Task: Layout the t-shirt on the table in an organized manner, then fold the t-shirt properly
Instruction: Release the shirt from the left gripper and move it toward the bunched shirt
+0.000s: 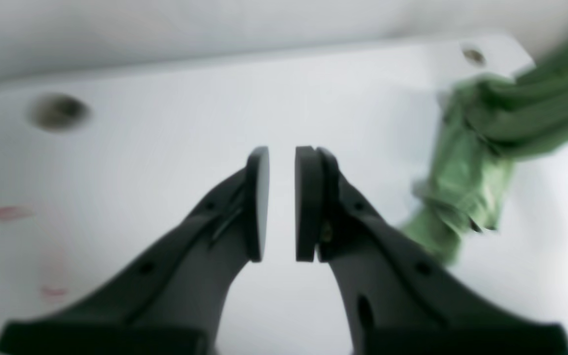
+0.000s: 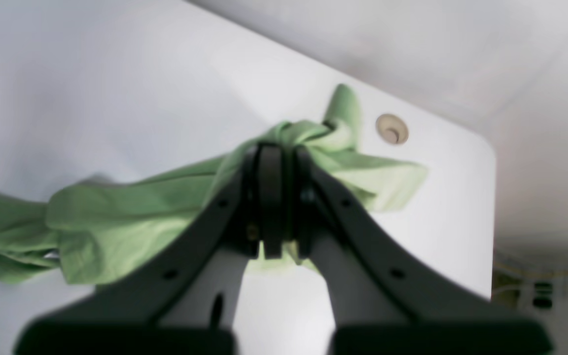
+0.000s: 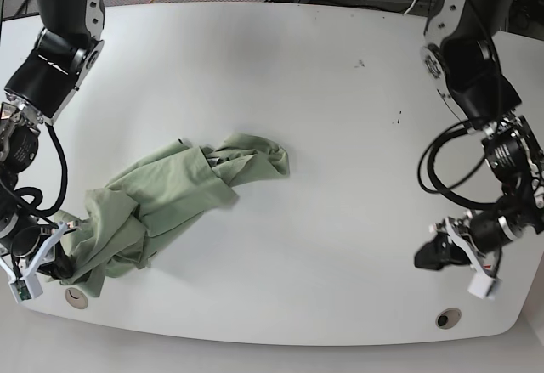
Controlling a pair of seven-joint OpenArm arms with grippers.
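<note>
The green t-shirt [image 3: 161, 203] lies bunched up on the white table [image 3: 340, 178], not spread or folded yet, while the right gripper [image 2: 276, 207] pinches one end and the left gripper [image 1: 281, 202], barely parted, holds nothing.

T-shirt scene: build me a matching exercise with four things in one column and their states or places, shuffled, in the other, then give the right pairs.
Things
1. t-shirt
2. left end effector
3. right end effector
4. grommet hole

States or places
A. clamped shut on green fabric
B. crumpled in a long bunch on the table
C. in the white tabletop near the left arm
D. open, with nothing between its pads

Pairs: 1-B, 2-D, 3-A, 4-C
</note>
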